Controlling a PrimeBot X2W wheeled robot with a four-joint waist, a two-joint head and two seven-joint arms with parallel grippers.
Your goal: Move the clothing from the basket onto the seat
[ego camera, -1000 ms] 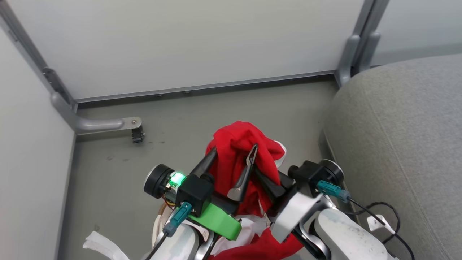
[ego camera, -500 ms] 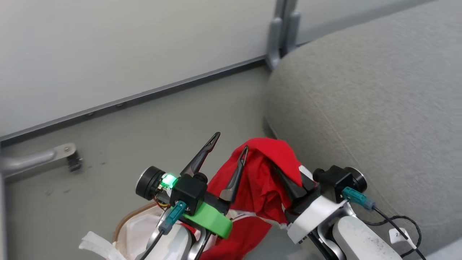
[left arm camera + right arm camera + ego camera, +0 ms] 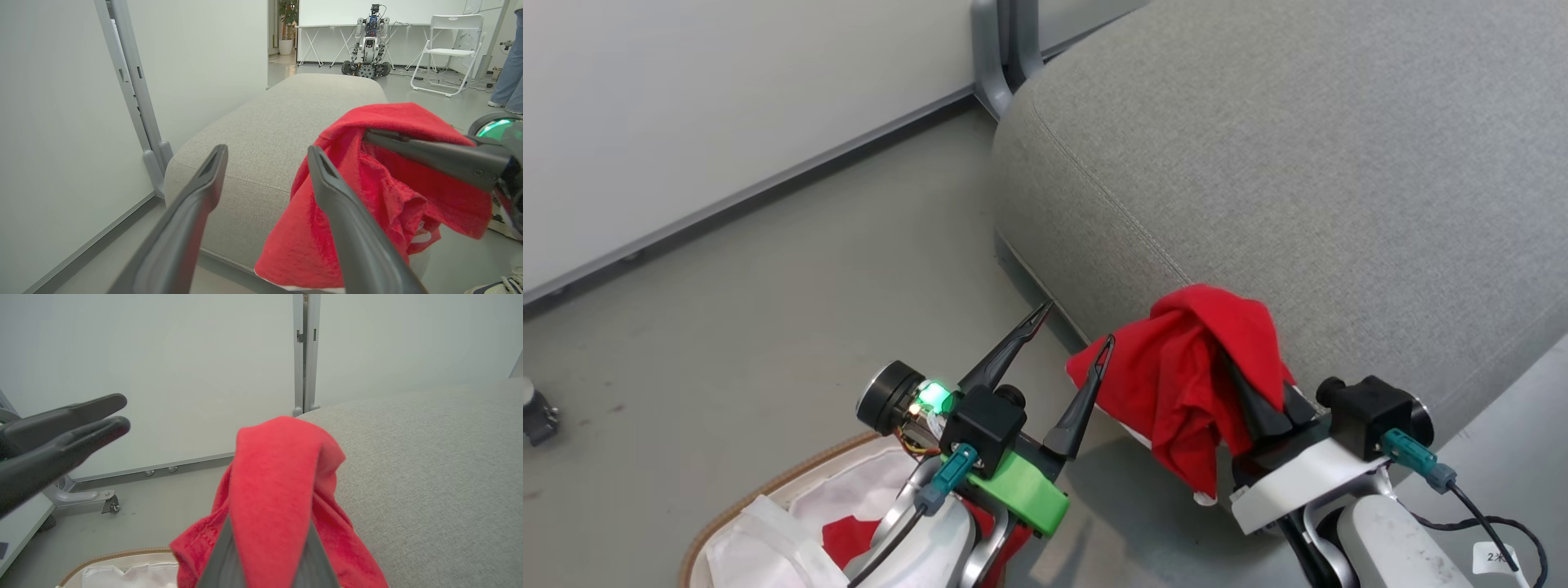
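Left gripper (image 3: 1076,324) has let go and spread wide, empty. Camera has swung toward the seat (image 3: 1298,163), now upper right. Right gripper (image 3: 1245,392) is pinched shut on the clothing (image 3: 1184,367), centre-low in frame, hanging against the seat's front face, not over its top. Risk: release here and it likely slides to the floor. Loose hem sits just beside the left fingertip and could snag as the arms part. More red left in the basket (image 3: 768,488), lower left.
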